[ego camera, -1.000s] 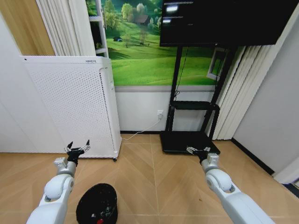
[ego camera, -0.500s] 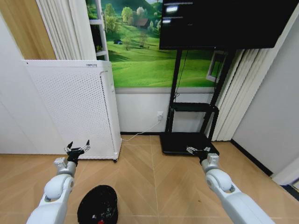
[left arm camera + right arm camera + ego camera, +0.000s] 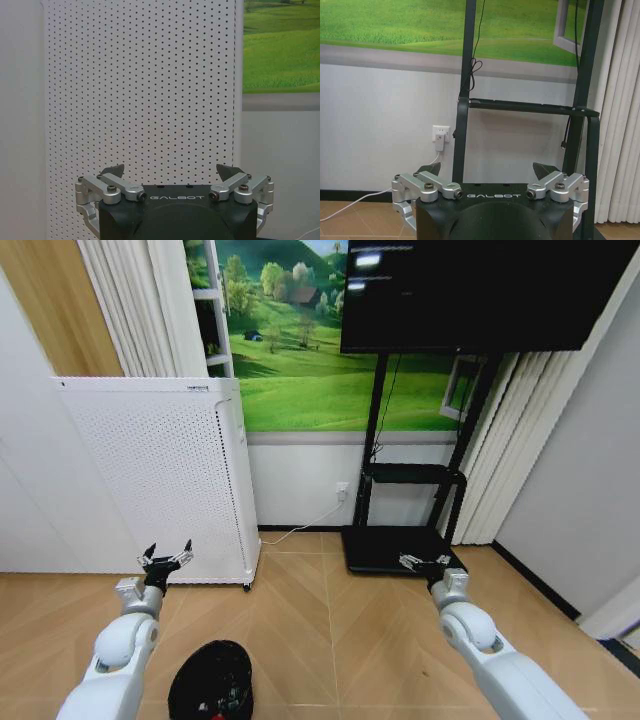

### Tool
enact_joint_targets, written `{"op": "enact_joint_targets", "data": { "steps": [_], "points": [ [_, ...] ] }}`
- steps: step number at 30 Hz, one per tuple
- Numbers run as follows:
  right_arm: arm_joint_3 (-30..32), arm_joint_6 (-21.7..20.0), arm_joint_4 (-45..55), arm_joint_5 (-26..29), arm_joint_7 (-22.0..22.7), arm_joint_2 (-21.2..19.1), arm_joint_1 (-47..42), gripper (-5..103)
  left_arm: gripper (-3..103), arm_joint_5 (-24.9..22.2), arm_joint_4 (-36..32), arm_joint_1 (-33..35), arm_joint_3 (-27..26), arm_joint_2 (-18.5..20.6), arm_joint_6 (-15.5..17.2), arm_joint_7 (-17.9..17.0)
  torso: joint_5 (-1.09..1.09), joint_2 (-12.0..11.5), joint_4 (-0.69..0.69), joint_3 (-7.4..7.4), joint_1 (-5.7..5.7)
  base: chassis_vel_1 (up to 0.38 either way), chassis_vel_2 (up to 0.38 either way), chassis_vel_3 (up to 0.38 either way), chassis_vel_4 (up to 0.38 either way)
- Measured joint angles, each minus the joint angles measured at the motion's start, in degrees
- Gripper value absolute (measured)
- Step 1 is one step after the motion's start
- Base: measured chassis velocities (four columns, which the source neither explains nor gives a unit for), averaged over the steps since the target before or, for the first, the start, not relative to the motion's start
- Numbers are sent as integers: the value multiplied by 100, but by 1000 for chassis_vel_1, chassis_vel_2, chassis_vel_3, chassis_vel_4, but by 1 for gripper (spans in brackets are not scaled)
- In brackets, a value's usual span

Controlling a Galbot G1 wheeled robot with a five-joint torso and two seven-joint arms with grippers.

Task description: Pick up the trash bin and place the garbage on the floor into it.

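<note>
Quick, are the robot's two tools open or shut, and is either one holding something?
Left tool: open, holding nothing, raised before the white perforated appliance.
Right tool: open, holding nothing, raised before the black TV stand.

You can read "GALBOT" in pale letters on the black body of the left hand (image 3: 170, 172), and again on the right hand (image 3: 488, 170). The air purifier's (image 3: 170, 480) small top label is illegible.

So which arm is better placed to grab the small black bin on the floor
Left, probably. The small black round bin sits just beside the left arm, below the open left gripper; the open right gripper is farther across the floor.
</note>
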Motion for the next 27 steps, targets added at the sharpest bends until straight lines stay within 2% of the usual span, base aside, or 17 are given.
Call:
{"op": "enact_joint_targets", "data": {
  "steps": [27],
  "points": [
    [0,0,0,0,0,0,0,100,100,0,0,0,0,0,0,0,0,639,0,430,210,0,0,0,0]
  ]
}}
